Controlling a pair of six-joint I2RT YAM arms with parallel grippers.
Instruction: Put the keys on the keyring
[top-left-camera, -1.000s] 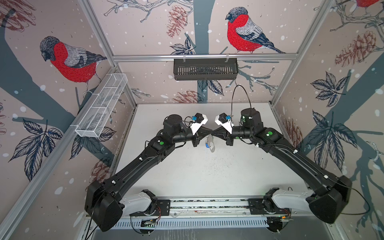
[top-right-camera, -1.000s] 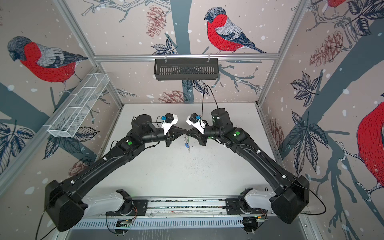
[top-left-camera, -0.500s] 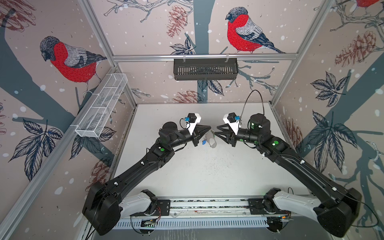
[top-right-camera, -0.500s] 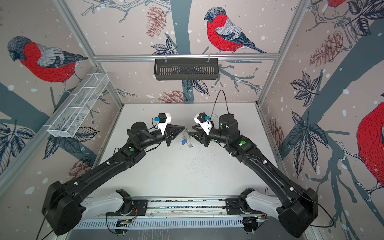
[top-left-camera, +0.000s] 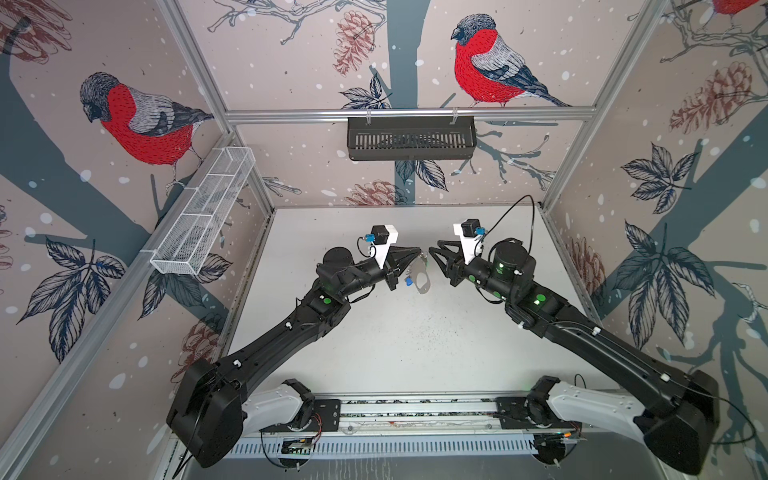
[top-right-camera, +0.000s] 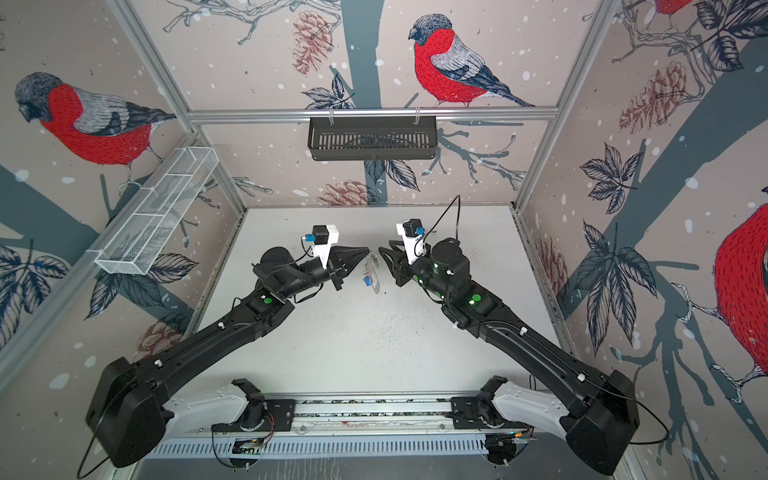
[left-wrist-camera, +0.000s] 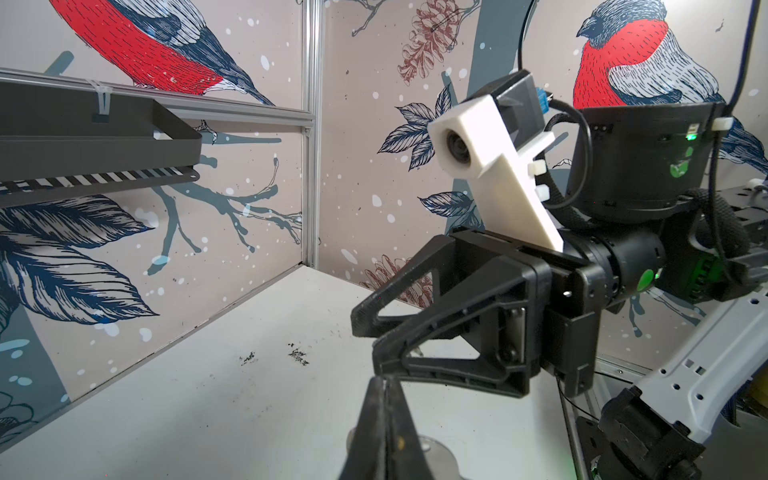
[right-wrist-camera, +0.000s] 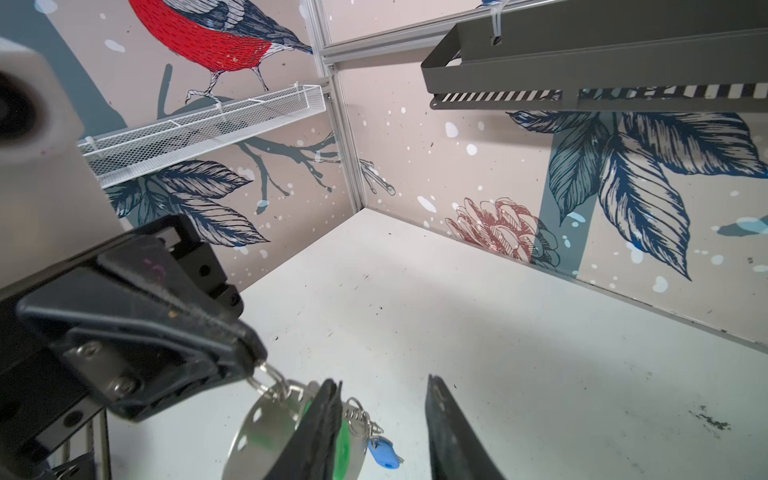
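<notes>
The keyring (right-wrist-camera: 266, 419), a flat grey metal loop, hangs in the air from a small ring pinched in my shut left gripper (right-wrist-camera: 254, 362). In both top views the keyring (top-left-camera: 420, 279) (top-right-camera: 375, 281) dangles between the two grippers above the table. A key with a blue tag (right-wrist-camera: 384, 453) hangs by little rings at the keyring's edge. A green tag (right-wrist-camera: 344, 436) shows behind the loop, partly hidden by one finger (right-wrist-camera: 324, 419) of my right gripper (right-wrist-camera: 382, 401). That gripper is open and holds nothing. It faces the left gripper (top-left-camera: 419, 251) a short gap away.
A dark slotted basket (top-left-camera: 411, 137) hangs on the back wall. A white mesh tray (top-left-camera: 203, 212) is fixed to the left wall. White tabletop (top-left-camera: 395, 340) lies below the arms, with dark specks (left-wrist-camera: 297, 355) around the middle.
The right gripper was shut and tip to tip with the left one; it has opened and drawn back to the right. The keyring now hangs from the left gripper alone.
</notes>
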